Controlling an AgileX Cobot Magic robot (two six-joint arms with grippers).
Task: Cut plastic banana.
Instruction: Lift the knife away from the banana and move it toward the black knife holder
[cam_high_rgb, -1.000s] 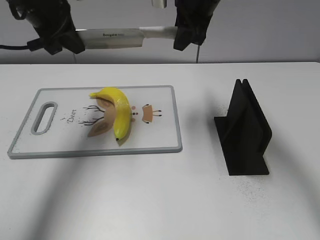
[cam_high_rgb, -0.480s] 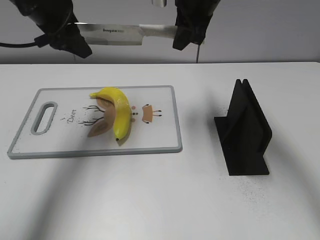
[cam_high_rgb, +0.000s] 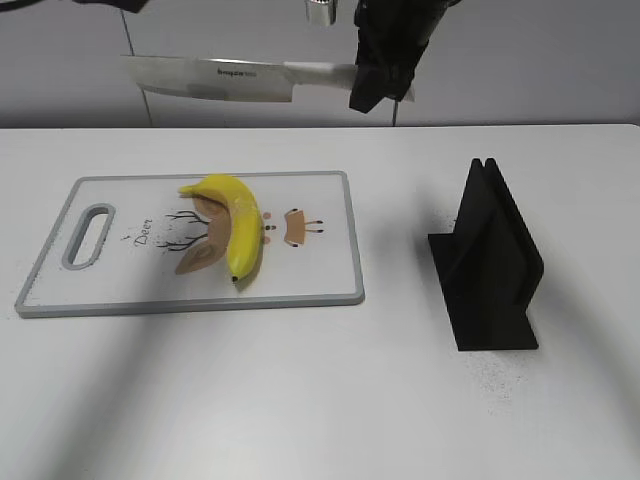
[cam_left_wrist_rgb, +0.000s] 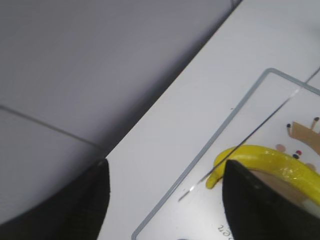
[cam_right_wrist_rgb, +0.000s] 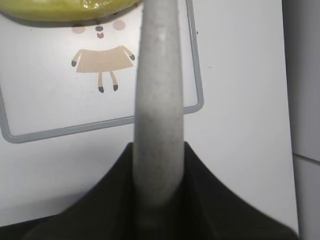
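Observation:
A yellow plastic banana (cam_high_rgb: 237, 218) lies whole on a white cutting board (cam_high_rgb: 320, 285) with a grey rim. My right gripper (cam_high_rgb: 383, 68) is shut on the handle of a steel knife (cam_high_rgb: 220, 78), held level high above the board's far edge, blade pointing left. In the right wrist view the grey handle (cam_right_wrist_rgb: 157, 100) runs out from between the jaws (cam_right_wrist_rgb: 159, 155) over the board (cam_right_wrist_rgb: 100, 127) and banana (cam_right_wrist_rgb: 65, 7). My left gripper (cam_left_wrist_rgb: 165, 200) is open and empty. Its view shows the thin blade edge (cam_left_wrist_rgb: 260, 125), the banana (cam_left_wrist_rgb: 270, 160) and the board's rim (cam_left_wrist_rgb: 200, 165).
A black knife stand (cam_high_rgb: 490, 265) sits on the white table to the right of the board. A grey wall runs behind the table. The board has a handle slot (cam_high_rgb: 88, 236) at its left end.
The left gripper has moved up and left, away from the blade tip and almost out of the exterior view. The whole blade now shows. The banana has not moved.

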